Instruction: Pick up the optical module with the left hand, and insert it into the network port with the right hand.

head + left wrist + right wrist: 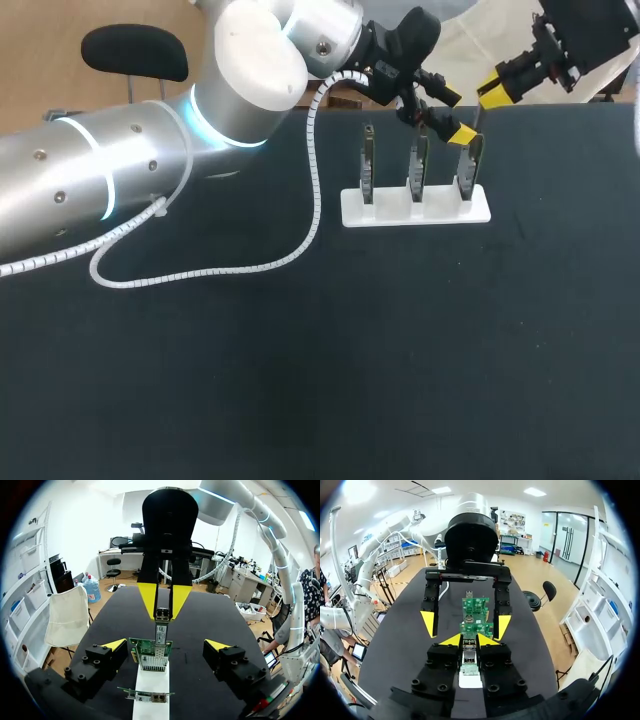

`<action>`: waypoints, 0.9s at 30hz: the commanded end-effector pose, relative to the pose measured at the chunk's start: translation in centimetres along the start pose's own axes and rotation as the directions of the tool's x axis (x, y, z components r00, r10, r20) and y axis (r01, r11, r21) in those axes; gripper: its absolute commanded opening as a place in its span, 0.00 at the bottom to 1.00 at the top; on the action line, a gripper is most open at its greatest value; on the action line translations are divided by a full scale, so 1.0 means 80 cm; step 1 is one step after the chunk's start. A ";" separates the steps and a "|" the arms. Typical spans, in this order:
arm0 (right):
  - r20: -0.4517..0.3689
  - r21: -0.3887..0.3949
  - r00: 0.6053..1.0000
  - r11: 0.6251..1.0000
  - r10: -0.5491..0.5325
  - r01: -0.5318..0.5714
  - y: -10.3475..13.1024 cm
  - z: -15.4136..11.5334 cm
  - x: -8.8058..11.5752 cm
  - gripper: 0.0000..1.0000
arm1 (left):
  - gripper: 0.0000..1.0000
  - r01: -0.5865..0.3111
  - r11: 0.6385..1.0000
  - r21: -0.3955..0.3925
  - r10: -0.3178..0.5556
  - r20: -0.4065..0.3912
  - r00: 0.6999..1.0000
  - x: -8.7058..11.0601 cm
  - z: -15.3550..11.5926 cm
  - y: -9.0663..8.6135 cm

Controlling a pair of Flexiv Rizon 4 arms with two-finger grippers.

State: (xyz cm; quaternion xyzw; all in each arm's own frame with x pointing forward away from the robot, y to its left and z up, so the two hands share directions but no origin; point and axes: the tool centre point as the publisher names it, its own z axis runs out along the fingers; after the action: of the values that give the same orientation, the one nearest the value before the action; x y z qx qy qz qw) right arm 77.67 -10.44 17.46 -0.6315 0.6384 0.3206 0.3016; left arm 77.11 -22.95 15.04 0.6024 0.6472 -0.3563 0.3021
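Firstly, right gripper (469,640): fingers drawn close and clamped from both sides on the optical module (160,631), a slim silver-and-green piece held upright with its upper end between the yellow tips. The module's lower end met the top edge of a green circuit board (142,647) that carried the metal network port (151,661) on its face; whether it was seated in the port, I could not tell. Left gripper (165,645): fingers spread wide and holding nothing, one yellow tip to either side of that same board, touching neither it nor the module. The two grippers stood facing one another across the board, the right one entering at the far right corner of the table, the left one carried on the big silver left arm (120,170) that crossed over from the left. Three such boards stood upright in a row, slotted into a white holder (390,212); the one under the module was at the row's right end. A white coiled cable (316,170) hung from the left arm and looped down onto the black table (320,380), near the holder's left end.
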 end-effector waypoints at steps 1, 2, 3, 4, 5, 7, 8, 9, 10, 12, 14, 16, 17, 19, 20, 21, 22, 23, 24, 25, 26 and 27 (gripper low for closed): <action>-0.001 0.019 1.000 1.000 -0.003 0.003 0.006 -0.003 -0.002 0.00 | 1.00 0.001 1.000 0.002 -0.001 -0.005 1.000 -0.001 0.000 0.002; 0.000 0.023 1.000 1.000 -0.006 0.006 0.006 -0.003 -0.003 0.00 | 1.00 0.001 1.000 0.002 -0.001 -0.005 1.000 -0.001 0.000 0.002; 0.002 0.025 1.000 1.000 -0.006 0.006 0.005 -0.004 -0.004 0.00 | 1.00 0.001 1.000 0.002 -0.001 -0.005 1.000 -0.001 0.000 0.002; 0.003 0.026 1.000 1.000 -0.007 0.007 0.005 -0.004 -0.005 0.00 | 1.00 0.001 1.000 0.002 -0.001 -0.005 1.000 -0.001 0.000 0.002; 0.003 0.027 1.000 1.000 -0.007 0.007 0.005 -0.005 -0.005 0.00 | 1.00 0.001 1.000 0.002 -0.001 -0.005 1.000 -0.001 0.000 0.002; 0.001 0.029 1.000 1.000 -0.006 0.006 0.005 -0.004 -0.003 0.00 | 1.00 0.001 1.000 0.002 -0.001 -0.005 1.000 -0.001 0.000 0.002; 0.000 0.030 1.000 1.000 -0.005 0.005 0.004 -0.003 -0.003 0.00 | 1.00 0.001 1.000 0.002 -0.001 -0.005 1.000 -0.001 0.000 0.002; 0.000 0.030 1.000 1.000 -0.003 0.003 0.004 -0.003 -0.002 0.00 | 1.00 0.001 1.000 0.002 -0.001 -0.005 1.000 -0.001 0.000 0.002; 0.000 0.031 1.000 1.000 0.001 -0.001 0.005 -0.002 -0.001 0.00 | 1.00 0.001 1.000 0.002 -0.001 -0.005 1.000 -0.001 0.000 0.002; 0.002 0.030 1.000 1.000 0.004 -0.004 0.005 -0.001 -0.001 0.00 | 1.00 0.001 1.000 0.002 -0.001 -0.005 1.000 -0.001 0.000 0.002; 0.003 0.030 1.000 1.000 0.004 -0.004 0.005 -0.001 -0.001 0.00 | 1.00 0.001 1.000 0.002 -0.001 -0.005 1.000 -0.001 0.000 0.002; 0.004 0.030 1.000 1.000 0.003 -0.003 0.005 -0.001 -0.001 0.00 | 1.00 0.001 1.000 0.002 -0.001 -0.005 1.000 -0.001 0.000 0.002; 0.004 0.031 1.000 1.000 0.004 -0.004 0.004 0.000 -0.001 0.00 | 1.00 0.001 1.000 0.002 -0.001 -0.005 1.000 -0.001 0.000 0.002; 0.004 0.032 1.000 0.999 0.004 -0.004 0.003 0.000 0.000 0.00 | 1.00 0.001 1.000 0.002 -0.001 -0.005 1.000 -0.001 0.000 0.002; 0.003 0.034 1.000 0.999 0.004 -0.004 0.003 -0.001 0.000 0.00 | 1.00 0.001 1.000 0.002 -0.001 -0.005 1.000 -0.001 0.000 0.002; 0.003 0.035 1.000 0.999 0.005 -0.005 0.003 -0.001 0.000 0.00 | 1.00 0.001 1.000 0.002 -0.001 -0.005 1.000 -0.001 0.000 0.002; 0.003 0.035 1.000 0.999 0.005 -0.005 0.002 -0.001 0.001 0.00 | 1.00 0.001 1.000 0.002 -0.001 -0.005 1.000 -0.001 0.000 0.002; 0.004 0.036 1.000 0.999 0.005 -0.005 0.002 -0.001 0.001 0.00 | 1.00 0.001 1.000 0.002 -0.001 -0.005 1.000 -0.001 0.000 0.002; 0.004 0.037 1.000 0.999 0.005 -0.005 0.001 -0.002 0.000 0.00 | 1.00 0.001 1.000 0.002 -0.001 -0.005 1.000 -0.001 0.000 0.002; 0.004 0.038 1.000 0.999 0.004 -0.004 0.001 -0.002 0.000 0.00 | 1.00 0.001 1.000 0.002 -0.001 -0.005 1.000 -0.001 0.000 0.002; 0.005 0.039 1.000 0.999 0.004 -0.004 0.000 -0.003 -0.001 0.00 | 1.00 0.001 1.000 0.002 -0.001 -0.005 1.000 -0.001 0.000 0.002; 0.005 0.039 1.000 0.999 0.002 -0.003 0.000 -0.003 -0.001 0.00 | 1.00 0.001 1.000 0.002 -0.001 -0.005 1.000 -0.001 0.000 0.002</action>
State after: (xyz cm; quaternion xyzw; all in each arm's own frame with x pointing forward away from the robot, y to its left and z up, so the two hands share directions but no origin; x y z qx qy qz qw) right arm 77.84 -10.56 17.58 -0.6239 0.6447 0.3112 0.3135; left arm 77.11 -22.95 15.04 0.6024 0.6472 -0.3563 0.3021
